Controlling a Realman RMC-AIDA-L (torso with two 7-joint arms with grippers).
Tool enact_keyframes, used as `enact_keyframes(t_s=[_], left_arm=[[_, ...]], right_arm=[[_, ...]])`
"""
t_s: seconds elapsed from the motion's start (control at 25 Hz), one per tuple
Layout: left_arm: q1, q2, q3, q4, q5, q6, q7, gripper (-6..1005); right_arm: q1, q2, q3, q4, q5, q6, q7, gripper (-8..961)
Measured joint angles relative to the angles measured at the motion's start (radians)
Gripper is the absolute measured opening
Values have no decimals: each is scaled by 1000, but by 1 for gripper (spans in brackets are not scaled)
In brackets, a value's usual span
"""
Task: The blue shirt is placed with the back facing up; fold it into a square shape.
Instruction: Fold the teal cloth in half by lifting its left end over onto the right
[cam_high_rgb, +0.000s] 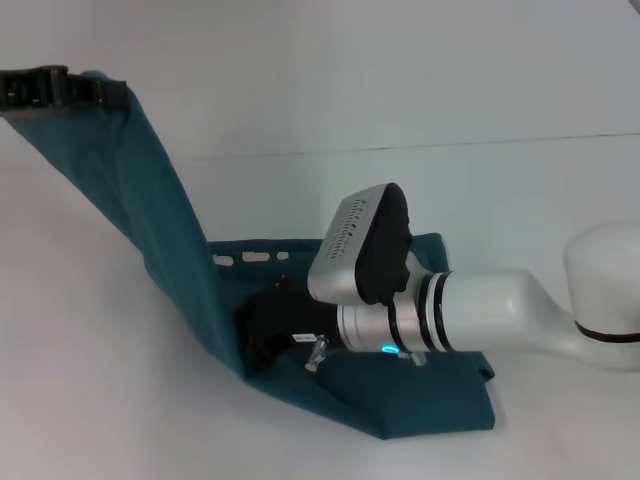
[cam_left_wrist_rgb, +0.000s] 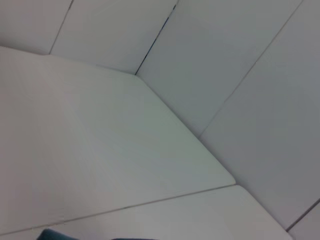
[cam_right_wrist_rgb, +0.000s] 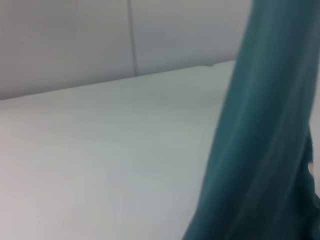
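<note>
Our left tool (cam_high_rgb: 100, 92) clamps one end of the blue shirt (cam_high_rgb: 170, 240) high above the counter (cam_high_rgb: 500, 190), its length slanting down to our right tool (cam_high_rgb: 262, 330), whose grip we cannot tell

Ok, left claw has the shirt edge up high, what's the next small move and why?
Probably carry the left claw across toward the right, over the right claw. It holds one edge of the blue shirt raised in a taut band, while the rest lies on the table under the right claw, apparently pinning the fold line.
</note>
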Motion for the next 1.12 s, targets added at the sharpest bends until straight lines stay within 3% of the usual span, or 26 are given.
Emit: enact_keyframes(t_s=[0.16,0.28,0.48,0.72,0.8,1.0,1.12], left_arm=[[17,0,0,1,2,10,7,62],[24,0,0,0,12,24,26,63],[19,-2,26,-6,16,43,44,62],[-7,-7,97,-1,16,55,45,63],[-23,-10,134,-1,14,56,44,63],[-64,-19,185,-6,14,54,35,62],[-94,-38,211,-8,15,49,31,62]], right_arm=[[-8,0,-9,-16,4,-5,12,0],[-61,-14,20,-53,41,9,13,0],[-166,-43,220,-70,53,-46,8,0],[-301,-98,492,-71,46,-196,13,0],[-339,-121,543,-77,44,-238,20,0],[-425,-204,623,-77,43,-324,74,0],[-464,-228,671,-78,42,-353,84,0]])
